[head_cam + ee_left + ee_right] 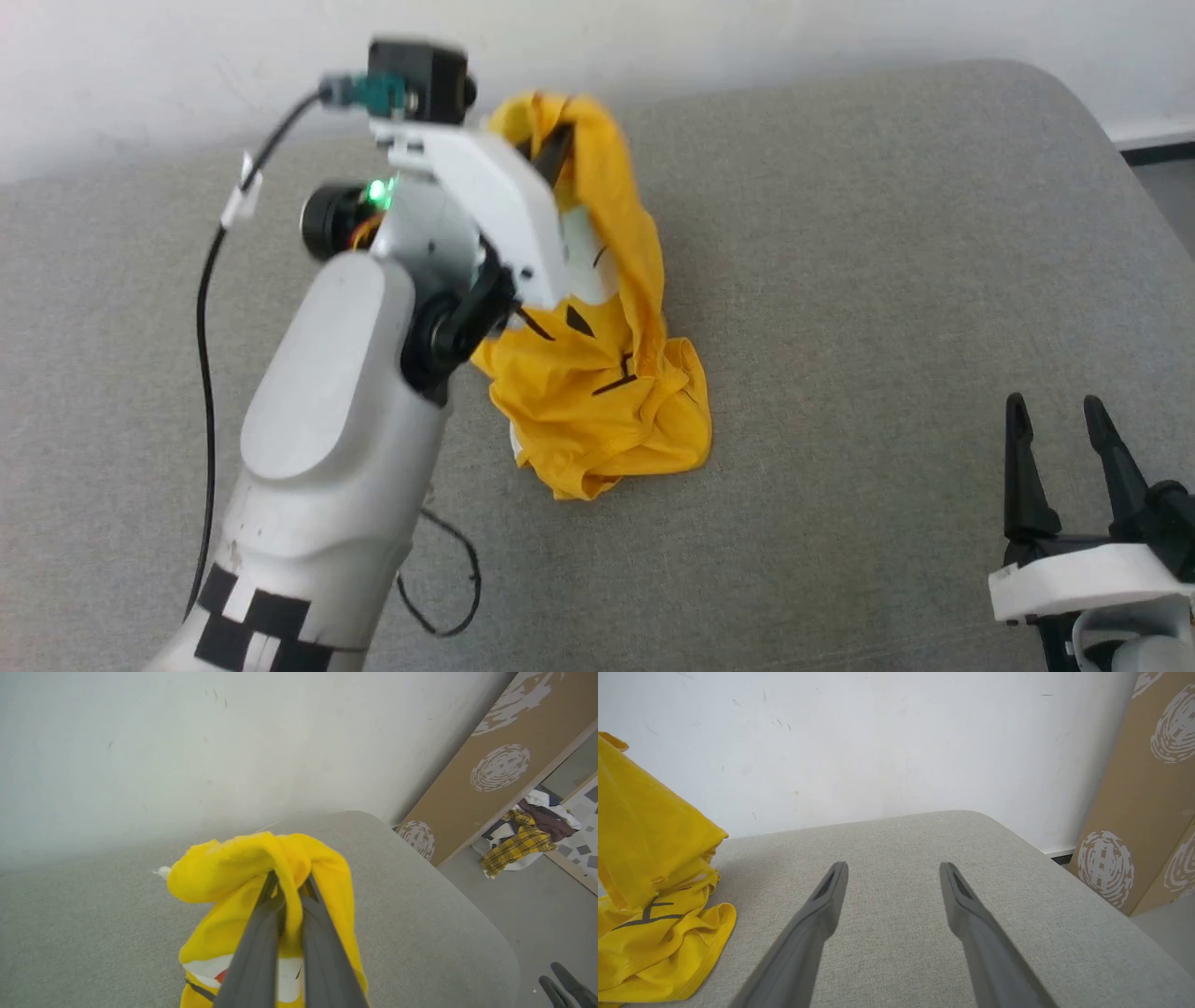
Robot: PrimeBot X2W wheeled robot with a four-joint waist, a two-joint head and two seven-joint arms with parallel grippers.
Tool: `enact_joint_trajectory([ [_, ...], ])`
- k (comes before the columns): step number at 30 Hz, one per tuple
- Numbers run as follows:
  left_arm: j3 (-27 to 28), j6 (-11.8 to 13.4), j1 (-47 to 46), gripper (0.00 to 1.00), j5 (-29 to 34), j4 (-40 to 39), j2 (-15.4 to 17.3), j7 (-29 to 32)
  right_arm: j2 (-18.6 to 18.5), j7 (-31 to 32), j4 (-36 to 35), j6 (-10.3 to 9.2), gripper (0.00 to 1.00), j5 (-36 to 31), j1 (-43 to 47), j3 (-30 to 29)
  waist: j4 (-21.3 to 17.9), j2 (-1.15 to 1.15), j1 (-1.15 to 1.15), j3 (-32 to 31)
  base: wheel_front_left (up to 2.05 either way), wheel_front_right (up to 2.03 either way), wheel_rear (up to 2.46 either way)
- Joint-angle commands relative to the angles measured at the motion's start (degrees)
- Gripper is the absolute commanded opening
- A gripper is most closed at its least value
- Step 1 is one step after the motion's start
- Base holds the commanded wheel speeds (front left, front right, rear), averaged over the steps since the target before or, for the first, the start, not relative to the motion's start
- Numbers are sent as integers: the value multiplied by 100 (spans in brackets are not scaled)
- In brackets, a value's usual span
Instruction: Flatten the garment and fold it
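The garment (607, 373) is a mustard-yellow T-shirt with white patches and black marks, hanging bunched from my left gripper (551, 154), its lower part heaped on the grey cushioned surface (887, 233). In the left wrist view the left gripper (289, 882) is shut on a fold of the garment (233, 868), which drapes over both fingers. My right gripper (1060, 411) stands open at the lower right, well clear of the cloth. Seen from the right wrist, the right gripper (892, 868) holds nothing, and the garment (649, 896) sits off to its left.
A white wall runs behind the surface (901, 826). Brown patterned boards (504, 765) lean at the right, with a pile of clothes (523, 840) on the floor beyond. A black cable (210, 373) trails along my left arm. The surface's rounded edge drops off at the right.
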Motion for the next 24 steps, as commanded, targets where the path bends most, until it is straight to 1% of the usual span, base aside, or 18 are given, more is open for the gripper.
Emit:
enact_joint_trajectory([
  [1,-8,-48,132,0,67,134,107,-132,12,-27,11,-11,100,42,-103,-12,-52,0,0,111,0,0,0],
  [4,14,4,302,0,167,529,235,-331,12,-27,15,-11,100,57,-166,5,-80,0,0,221,0,0,0],
  [7,-22,49,471,0,206,969,316,-291,12,-27,19,-11,100,70,-204,21,-96,0,0,297,0,0,0],
  [11,-88,133,674,0,197,1378,288,-196,12,-27,38,-11,100,53,-216,-18,-43,0,0,360,0,0,0],
  [14,-110,158,761,0,179,1544,235,-300,12,-27,51,-11,100,18,-222,-28,15,0,0,357,0,0,0],
  [15,-100,165,776,35,152,1587,208,-351,12,-27,54,-11,100,4,-226,-30,36,0,0,346,0,0,0],
  [16,-96,166,779,100,138,1617,183,-425,12,-27,56,-11,100,-10,-231,-33,59,0,0,331,0,0,0],
  [20,-90,133,736,100,84,1665,99,-739,12,-27,57,-11,100,-72,-227,-53,154,0,0,235,0,0,0],
  [24,-52,77,668,100,24,1507,51,-1080,12,-27,58,-11,100,-121,-190,-69,229,0,0,136,0,0,0],
])
